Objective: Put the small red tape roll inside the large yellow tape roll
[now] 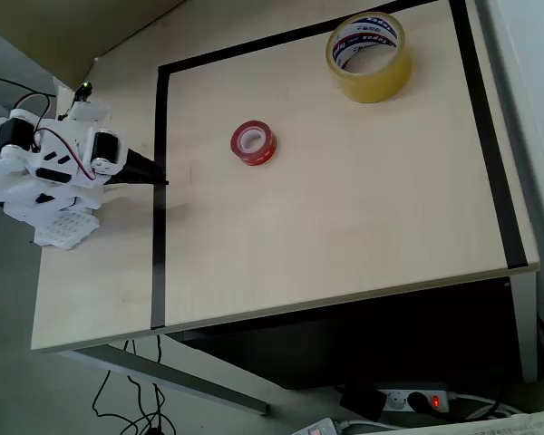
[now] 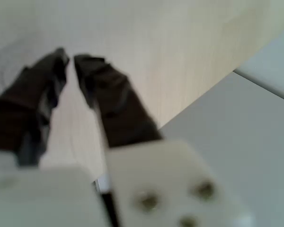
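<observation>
There's red and blue print on the white core of the large yellow tape roll (image 1: pixel 369 55), way too small to read.

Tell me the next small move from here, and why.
Probably swing the gripper toward the small red tape roll, opening wider on the way. In the overhead view the arm sits at the table's left edge, its tip on the black border tape, well short of the roll. The fingers hold nothing, tips nearly together. The large yellow tape roll waits at upper right.
</observation>
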